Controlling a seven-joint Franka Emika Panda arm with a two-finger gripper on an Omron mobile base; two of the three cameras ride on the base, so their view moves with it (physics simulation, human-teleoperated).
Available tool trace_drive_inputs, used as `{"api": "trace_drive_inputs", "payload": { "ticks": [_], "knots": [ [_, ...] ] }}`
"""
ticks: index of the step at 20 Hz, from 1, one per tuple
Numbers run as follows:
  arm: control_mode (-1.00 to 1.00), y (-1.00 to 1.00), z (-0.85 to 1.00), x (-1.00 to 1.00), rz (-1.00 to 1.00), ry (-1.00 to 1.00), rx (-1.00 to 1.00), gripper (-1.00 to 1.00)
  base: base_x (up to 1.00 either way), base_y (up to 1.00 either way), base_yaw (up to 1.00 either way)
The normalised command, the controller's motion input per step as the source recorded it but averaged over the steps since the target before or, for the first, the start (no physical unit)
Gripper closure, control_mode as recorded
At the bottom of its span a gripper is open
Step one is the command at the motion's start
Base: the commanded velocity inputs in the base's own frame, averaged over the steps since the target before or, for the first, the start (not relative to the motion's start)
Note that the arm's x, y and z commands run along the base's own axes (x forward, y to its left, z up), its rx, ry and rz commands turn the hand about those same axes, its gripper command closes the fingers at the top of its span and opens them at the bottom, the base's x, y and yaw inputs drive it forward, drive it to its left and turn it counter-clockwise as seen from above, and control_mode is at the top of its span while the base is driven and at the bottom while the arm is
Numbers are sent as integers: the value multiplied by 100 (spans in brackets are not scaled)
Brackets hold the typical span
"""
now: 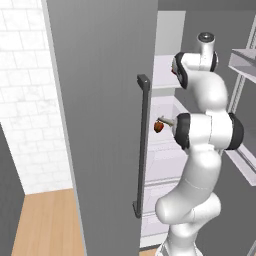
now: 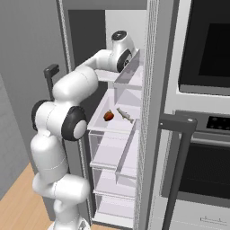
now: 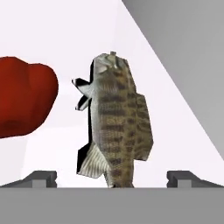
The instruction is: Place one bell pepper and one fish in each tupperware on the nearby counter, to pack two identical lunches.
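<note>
- The hand [image 3: 111,180] is seen spread wide, nothing grasped, tips apart at either side.
- The fish [image 3: 117,122] is found just ahead, between the fingertips, on the white fridge shelf [image 3: 65,39].
- The red bell pepper [image 3: 24,98] is spotted to the hand's left, beside the fish.

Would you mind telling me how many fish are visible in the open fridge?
1. The fish lies on a white fridge shelf, beside the red bell pepper. Others may be hidden behind the arm.

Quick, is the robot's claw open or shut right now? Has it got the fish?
Gripper: open, holding nothing; its fingertips stand on either side of the fish.
</note>
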Motion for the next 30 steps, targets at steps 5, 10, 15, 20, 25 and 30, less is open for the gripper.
{"api": "trace_drive_inputs", "payload": {
  "ticks": [5, 10, 15, 20, 25, 30],
  "knots": [
    [-100, -12, -15, 28, 0, 0, 0, -100, 0, 0, 0],
    [-100, -2, -19, 21, 0, 0, 0, -100, 0, 0, 0],
    [-100, 2, -49, 3, 0, 2, 0, 100, 0, 0, 0],
    [-100, 2, -44, 0, 0, 1, 0, 100, 0, 0, 0],
    [-100, 41, -19, -38, 0, 0, -1, 100, 0, 0, 0],
    [-100, 39, -1, -98, 0, 0, 0, 100, 0, 0, 0]
  ]
}}
